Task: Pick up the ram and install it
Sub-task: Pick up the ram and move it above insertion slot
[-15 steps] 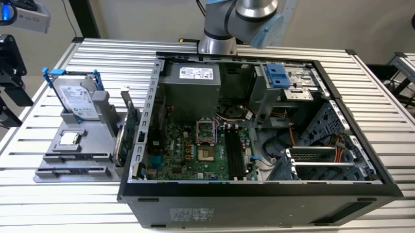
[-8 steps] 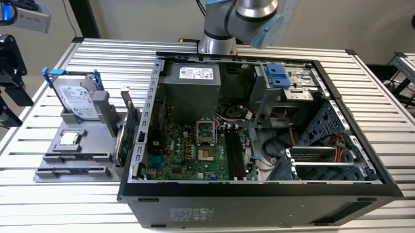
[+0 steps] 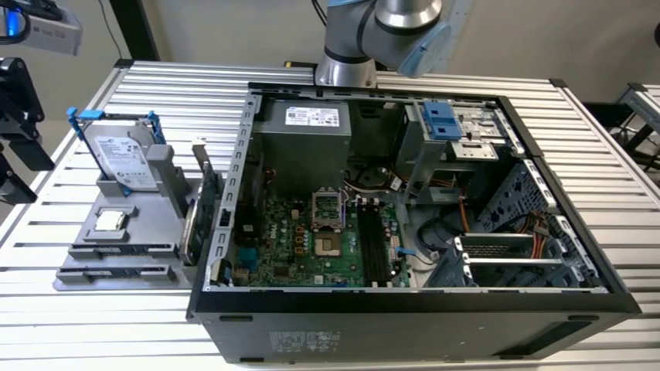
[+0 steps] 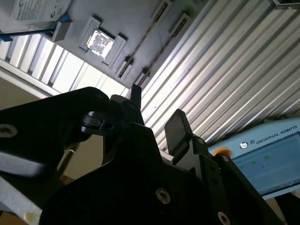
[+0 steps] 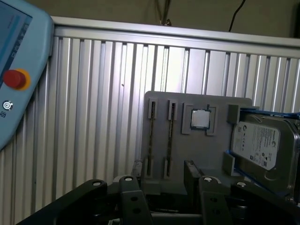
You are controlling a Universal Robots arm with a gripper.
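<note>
Jaws apart, holding nothing: gripper (image 4: 154,105) hangs above the table's edge near the gray holder (image 5: 197,147), where the ram (image 5: 150,137) stands edge-up in a slot, left of the open computer case (image 3: 413,309) in the exterior view.

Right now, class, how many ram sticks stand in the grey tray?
2. The outer ram stands at the tray edge; the inner ram is beside it, nearer the chip. More could be hidden inside the case.
</note>
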